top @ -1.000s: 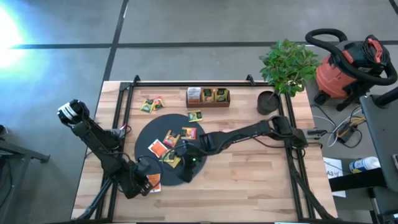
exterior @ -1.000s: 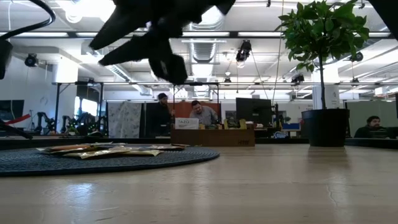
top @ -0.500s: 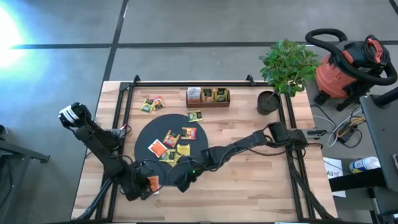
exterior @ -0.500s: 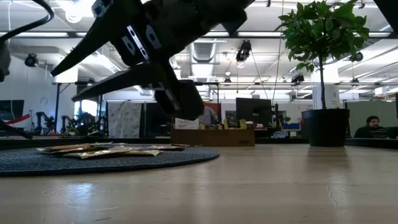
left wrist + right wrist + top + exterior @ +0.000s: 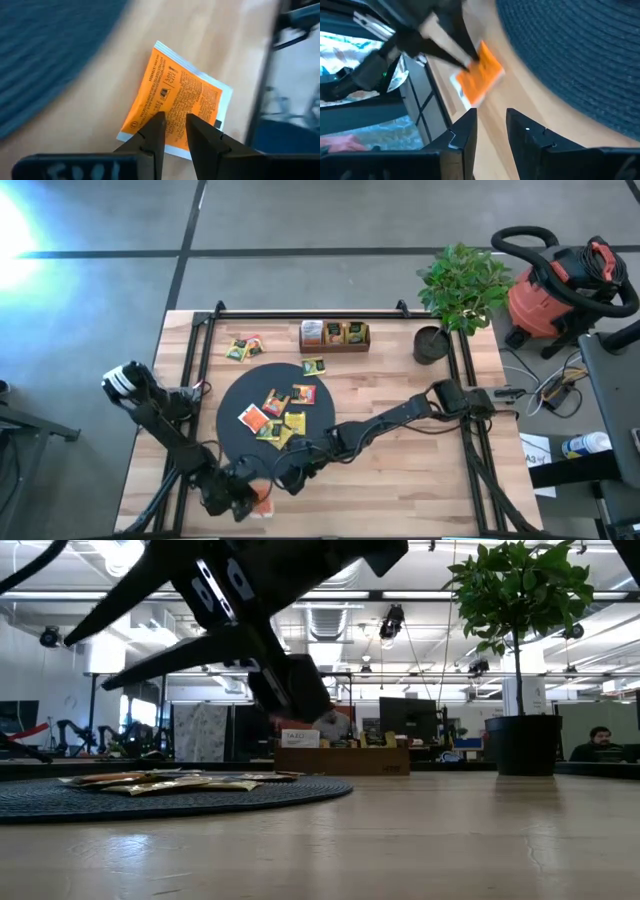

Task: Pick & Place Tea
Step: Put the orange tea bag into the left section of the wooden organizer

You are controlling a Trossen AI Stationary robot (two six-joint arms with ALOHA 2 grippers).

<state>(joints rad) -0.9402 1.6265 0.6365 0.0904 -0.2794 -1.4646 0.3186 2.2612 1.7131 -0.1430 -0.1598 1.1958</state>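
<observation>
An orange tea packet (image 5: 175,97) sits near the table's near edge, just off the black disc (image 5: 232,395); the right wrist view shows the packet (image 5: 481,74) tilted. My left gripper (image 5: 248,498) is shut on it. My right gripper (image 5: 283,480) hovers open just right of it, at the disc's near rim, fingers spread in the low view (image 5: 85,660). Several more packets (image 5: 276,416) lie flat on the disc. Two packets (image 5: 243,347) lie beyond it and one (image 5: 313,366) at its far rim. My left gripper pinches the orange packet between its two fingers at one edge (image 5: 172,134), slanting down from the table's left. The packet (image 5: 481,74) sits tilted in the hold. Whether its far corner still rests on the wood, I cannot tell.
A wooden compartment tray (image 5: 334,335) with packets stands at the far edge. A potted plant (image 5: 455,295) stands in the far right corner. Black frame rails (image 5: 190,380) run along the table's left and right sides. Bare wood (image 5: 400,470) lies near and right of the disc.
My right gripper has swung from over the disc toward the near edge, ending beside my left gripper. My left gripper, still shut on the orange packet, has carried it a little toward the near edge and right.
</observation>
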